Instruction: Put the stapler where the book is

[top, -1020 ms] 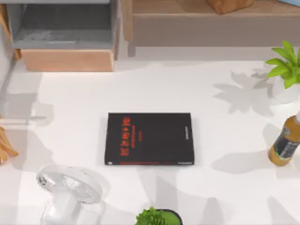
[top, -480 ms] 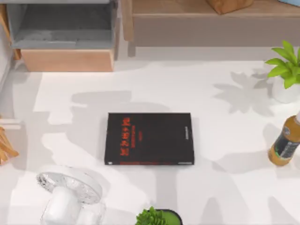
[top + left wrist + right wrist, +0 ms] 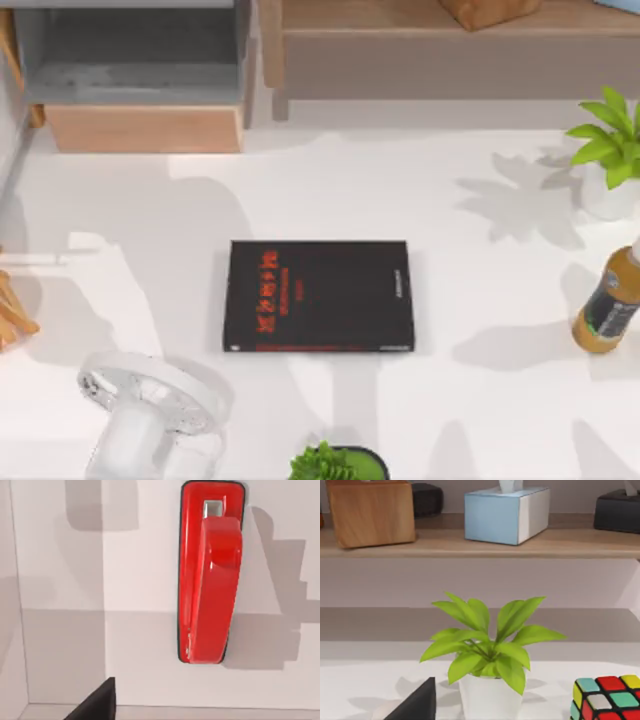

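Observation:
The black book (image 3: 318, 296) with red lettering lies flat in the middle of the white table (image 3: 470, 260), with nothing on it. The left wrist view looks down on the bright red stapler (image 3: 210, 575), which lies on a white surface with a silvery patch near one end. A dark piece of my left gripper (image 3: 95, 702) shows at that picture's edge, apart from the stapler. A dark piece of my right gripper (image 3: 417, 702) shows in the right wrist view, facing a potted plant (image 3: 487, 650).
A white fan (image 3: 150, 400) stands at the front left and a small green plant (image 3: 335, 465) at the front edge. A bottle (image 3: 607, 305) and a potted plant (image 3: 610, 150) stand on the right. A wooden drawer unit (image 3: 140, 125) sits back left. A colour cube (image 3: 605, 697) and a tissue box (image 3: 507, 512) lie near the right arm.
The broad shadows on the table's left half have shifted. The book and the other things have not moved.

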Robot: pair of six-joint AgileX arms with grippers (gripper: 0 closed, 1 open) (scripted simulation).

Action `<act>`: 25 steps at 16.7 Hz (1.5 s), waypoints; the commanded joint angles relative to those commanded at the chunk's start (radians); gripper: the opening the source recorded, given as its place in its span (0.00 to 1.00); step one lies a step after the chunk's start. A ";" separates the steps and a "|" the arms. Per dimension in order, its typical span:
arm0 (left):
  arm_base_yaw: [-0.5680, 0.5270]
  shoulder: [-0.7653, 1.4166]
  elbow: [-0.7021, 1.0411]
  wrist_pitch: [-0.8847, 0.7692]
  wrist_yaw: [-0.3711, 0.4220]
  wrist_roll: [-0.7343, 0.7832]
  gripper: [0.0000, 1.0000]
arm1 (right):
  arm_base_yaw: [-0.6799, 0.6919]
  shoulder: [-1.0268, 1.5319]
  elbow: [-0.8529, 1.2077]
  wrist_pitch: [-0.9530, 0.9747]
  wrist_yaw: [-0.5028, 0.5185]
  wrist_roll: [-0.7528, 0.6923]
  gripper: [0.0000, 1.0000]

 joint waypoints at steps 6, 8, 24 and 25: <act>0.001 0.204 0.246 -0.080 0.002 0.024 1.00 | 0.000 0.000 0.000 0.000 0.000 0.000 1.00; 0.000 0.210 0.255 -0.081 0.003 0.025 1.00 | 0.000 0.000 0.000 0.000 0.000 0.000 1.00; 0.013 0.133 -0.008 0.099 0.003 0.034 1.00 | 0.000 0.000 0.000 0.000 0.000 0.000 1.00; 0.011 0.142 -0.018 0.118 0.003 0.031 1.00 | 0.000 0.000 0.000 0.000 0.000 0.000 1.00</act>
